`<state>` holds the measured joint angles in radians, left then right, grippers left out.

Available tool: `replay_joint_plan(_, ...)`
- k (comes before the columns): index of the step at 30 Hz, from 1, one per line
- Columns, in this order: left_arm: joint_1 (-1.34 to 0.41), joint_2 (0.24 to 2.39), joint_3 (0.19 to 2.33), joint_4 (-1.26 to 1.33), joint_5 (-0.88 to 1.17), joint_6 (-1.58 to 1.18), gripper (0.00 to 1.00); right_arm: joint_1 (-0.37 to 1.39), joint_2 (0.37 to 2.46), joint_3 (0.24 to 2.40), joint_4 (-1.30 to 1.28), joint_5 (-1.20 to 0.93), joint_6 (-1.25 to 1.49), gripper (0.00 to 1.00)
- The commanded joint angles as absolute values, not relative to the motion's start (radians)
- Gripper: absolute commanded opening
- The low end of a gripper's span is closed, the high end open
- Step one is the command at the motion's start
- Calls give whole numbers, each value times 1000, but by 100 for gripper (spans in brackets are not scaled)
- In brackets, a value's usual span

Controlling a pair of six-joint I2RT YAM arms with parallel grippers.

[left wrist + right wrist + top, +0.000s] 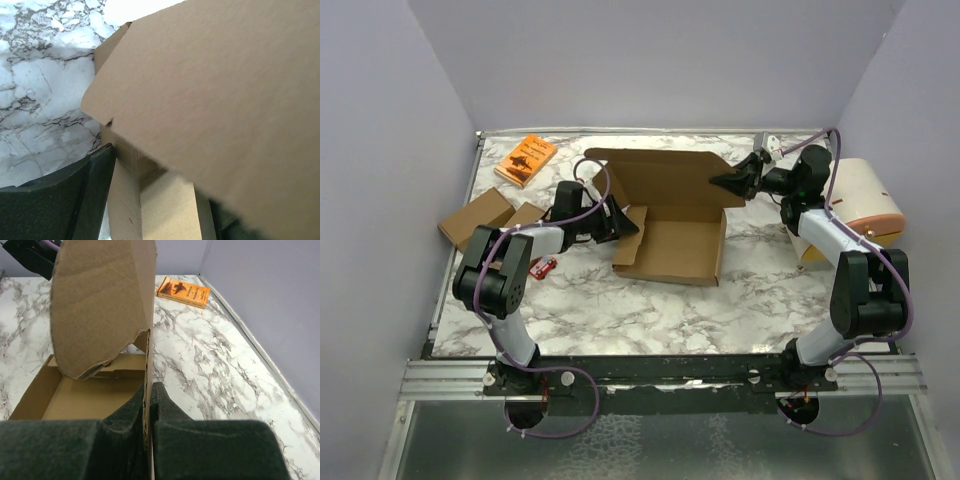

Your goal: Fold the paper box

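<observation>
Right end effector [719, 181] is clamping paper box [675, 250] lid, 1 o'clock. Left end effector [624, 224] is gaping around 9 o'clock flap.

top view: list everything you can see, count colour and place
box: 1, brown, table centre, half folded, back flap raised
book: 1, orange, far left corner
cardboard pieces: 2, brown, left edge, side by side
small object: 1, red and white, near side of the box's left, too small to identify
rounded object: 1, cream and pink, at the table's right edge
table: 1, white marble with grey veins
walls: 3, lilac, left, back and right
left gripper: 1, black, at the box's left wall, grip unclear
right gripper: 1, black, shut on the raised flap's right end
</observation>
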<state>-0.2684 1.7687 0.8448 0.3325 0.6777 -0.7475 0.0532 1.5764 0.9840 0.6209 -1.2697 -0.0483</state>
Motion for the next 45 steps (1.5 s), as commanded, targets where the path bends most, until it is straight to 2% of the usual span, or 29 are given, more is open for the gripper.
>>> replay_joint_plan(1, -303, 1749, 921, 161, 581, -651, 63, 64, 1569, 974, 634, -1269, -55, 1)
replay_joint_plan(10, -298, 1732, 854, 362, 704, -759, 76, 64, 1567, 973, 632, -1269, -57, 1)
replay_joint_plan(27, -247, 1711, 736, 678, 820, -973, 77, 64, 1570, 973, 609, -1263, -82, 1)
replay_joint_plan(35, -237, 1728, 702, 774, 853, -1035, 74, 64, 1571, 974, 606, -1260, -84, 1)
replay_joint_plan(39, -222, 1753, 664, 932, 884, -1135, 74, 64, 1572, 974, 606, -1259, -84, 1)
replay_joint_plan(45, -221, 1755, 668, 873, 877, -1088, 74, 64, 1571, 974, 606, -1259, -86, 1)
